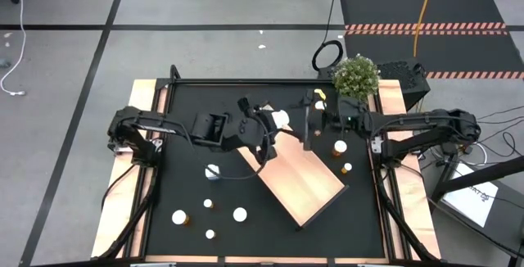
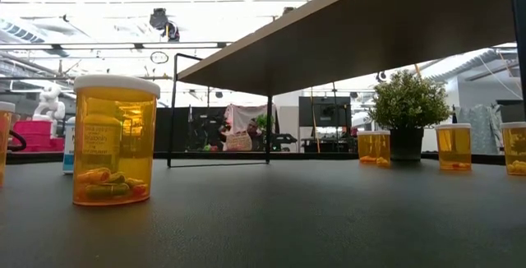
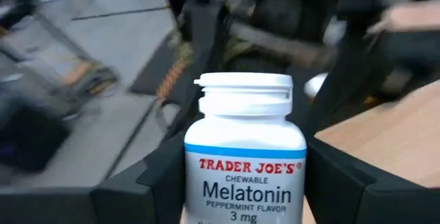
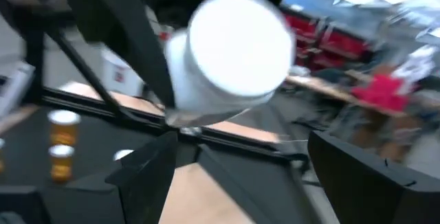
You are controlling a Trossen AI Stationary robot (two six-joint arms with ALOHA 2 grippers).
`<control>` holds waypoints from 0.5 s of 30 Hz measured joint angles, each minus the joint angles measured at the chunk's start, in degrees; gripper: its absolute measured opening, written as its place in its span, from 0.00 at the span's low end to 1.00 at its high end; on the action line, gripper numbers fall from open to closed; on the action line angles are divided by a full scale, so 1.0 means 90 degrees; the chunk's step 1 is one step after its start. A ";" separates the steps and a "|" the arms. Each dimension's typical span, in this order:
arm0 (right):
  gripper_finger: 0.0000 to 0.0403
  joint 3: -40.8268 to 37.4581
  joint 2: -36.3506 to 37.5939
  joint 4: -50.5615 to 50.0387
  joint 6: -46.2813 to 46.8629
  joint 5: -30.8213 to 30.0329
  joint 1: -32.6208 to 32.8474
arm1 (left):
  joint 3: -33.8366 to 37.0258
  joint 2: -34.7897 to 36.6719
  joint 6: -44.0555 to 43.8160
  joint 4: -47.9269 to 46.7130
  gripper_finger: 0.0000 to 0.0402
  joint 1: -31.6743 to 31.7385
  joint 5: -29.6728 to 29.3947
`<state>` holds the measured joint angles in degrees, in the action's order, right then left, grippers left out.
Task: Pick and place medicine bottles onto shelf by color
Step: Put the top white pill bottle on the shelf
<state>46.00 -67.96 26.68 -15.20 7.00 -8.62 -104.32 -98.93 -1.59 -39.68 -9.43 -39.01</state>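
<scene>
8 bottles (image 1: 240, 214), 1 shelf (image 1: 307, 181), 1 plant (image 1: 356, 75).

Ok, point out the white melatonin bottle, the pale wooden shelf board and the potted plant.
White plastic melatonin bottle (image 3: 245, 176): left wrist view, on its printed label.
Pale wooden shelf board (image 1: 307, 181): high view, bare top surface.
Small green potted plant (image 2: 408, 99): low view, on its foliage.

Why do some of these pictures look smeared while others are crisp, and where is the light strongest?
The right wrist view is motion-blurred: the white bottle and the room behind it streak. In the left wrist view the melatonin bottle is sharp, its background smeared. The low view is backlit: bright ceiling, the shelf dark underneath, the nearest orange bottle glowing. The high view is evenly lit.
</scene>
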 joint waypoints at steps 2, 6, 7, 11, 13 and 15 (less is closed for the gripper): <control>0.79 0.0002 -0.0067 0.0017 0.0398 0.0627 -0.0272 | 0.0535 0.0202 0.0208 0.1079 0.58 0.0069 -0.0068; 0.79 0.0001 -0.0231 -0.0036 0.0972 0.1681 -0.0605 | 0.1751 0.0584 0.0695 0.3188 0.60 0.0167 0.0120; 0.79 -0.0002 -0.0269 -0.0036 0.1078 0.1874 -0.0647 | 0.2046 0.0684 0.0811 0.3554 0.60 0.0197 0.0177; 0.79 -0.0007 -0.0381 0.0101 0.1218 0.2070 -0.0671 | 0.2974 0.0888 0.0927 0.5356 0.59 0.0322 0.0413; 0.79 0.0015 -0.0469 0.0362 0.1266 0.2073 -0.0671 | 0.3422 0.0971 0.0933 0.6121 0.58 0.0347 0.0502; 0.79 -0.0002 -0.0489 0.0355 0.1362 0.2073 -0.0673 | 0.3823 0.0925 0.0988 0.7058 0.59 0.0396 0.0671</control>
<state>45.98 -72.36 29.87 -2.94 25.65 -14.68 -69.90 -90.61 7.30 23.83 -5.87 -32.96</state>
